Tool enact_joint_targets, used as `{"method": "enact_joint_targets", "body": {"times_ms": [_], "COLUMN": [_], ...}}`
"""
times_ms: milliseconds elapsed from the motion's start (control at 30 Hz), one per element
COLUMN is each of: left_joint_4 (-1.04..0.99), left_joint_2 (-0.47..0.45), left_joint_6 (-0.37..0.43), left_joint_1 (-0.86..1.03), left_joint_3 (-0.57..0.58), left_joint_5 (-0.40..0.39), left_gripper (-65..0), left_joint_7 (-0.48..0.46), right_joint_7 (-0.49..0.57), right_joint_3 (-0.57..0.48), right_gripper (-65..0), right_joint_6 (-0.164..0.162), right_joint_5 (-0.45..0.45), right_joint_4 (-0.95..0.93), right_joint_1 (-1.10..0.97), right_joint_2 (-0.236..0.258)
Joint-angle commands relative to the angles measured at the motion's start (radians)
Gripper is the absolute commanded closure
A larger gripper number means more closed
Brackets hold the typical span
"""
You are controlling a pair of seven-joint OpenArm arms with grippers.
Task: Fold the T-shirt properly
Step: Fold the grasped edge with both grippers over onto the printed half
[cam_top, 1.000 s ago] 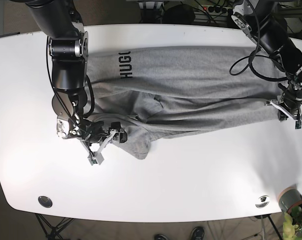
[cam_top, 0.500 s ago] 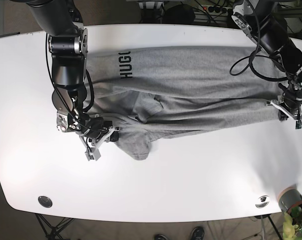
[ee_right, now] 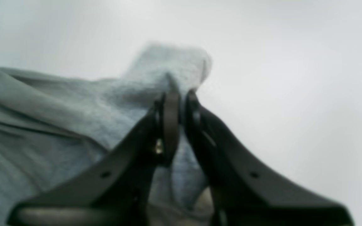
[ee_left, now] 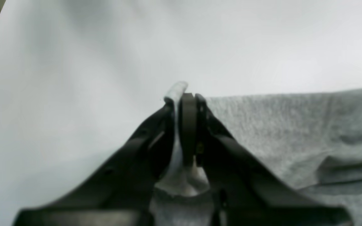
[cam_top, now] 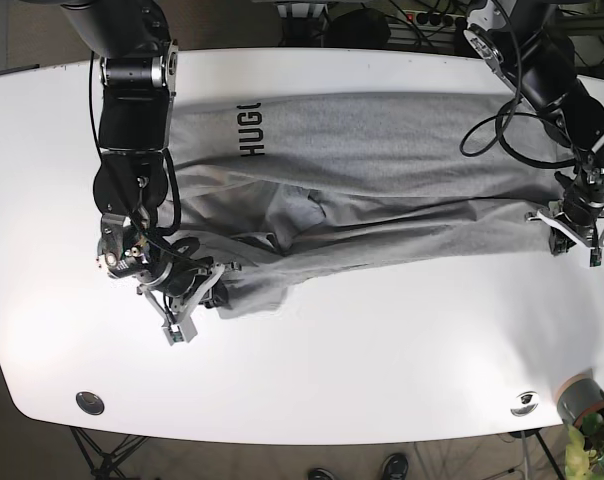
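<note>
grey knit t-shirt (cam_top: 382, 190) – rumpled, both jaws pinching hems

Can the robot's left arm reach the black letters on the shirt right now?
Probably not: the left gripper is shut on the T-shirt hem at the far end, and the letters sit beside the other arm.

A: Where does the base view sit?
B: High overhead, facing straight down on the whole white rectangular bench (cam_top: 382, 350).
A: And the wrist views?
B: Each looks close along its own black fingers (ee_left: 189, 125) (ee_right: 171, 122), sharing the grey cotton T-shirt (cam_top: 382, 190) with it.
</note>
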Motion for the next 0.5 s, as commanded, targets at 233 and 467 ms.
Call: {"method": "enact_joint_targets", "body": {"times_ms": [233,467], "left_joint_4": [0.037,0.149], "left_joint_2": [-0.09,-0.092], "left_joint_6": [0.0,0.0], "left_joint_1": [-0.016,0.04], "left_joint_3": [-0.003,-0.003], "left_joint_5": [-0.127,-0.138], "left_gripper": [0.0,0.0], "left_joint_7": [0.084,0.095], "right_joint_7": [-0.111,-0.113], "right_joint_3": [0.076,0.078], "right_gripper": [-2.9,-2.9], "right_joint_6": [0.006,0.006], "right_joint_5": [0.005,0.005], "right_joint_4": [0.34,0.515], "right_joint_1": [-0.111,-0.255], "right_joint_2": [0.01,0.01]}}
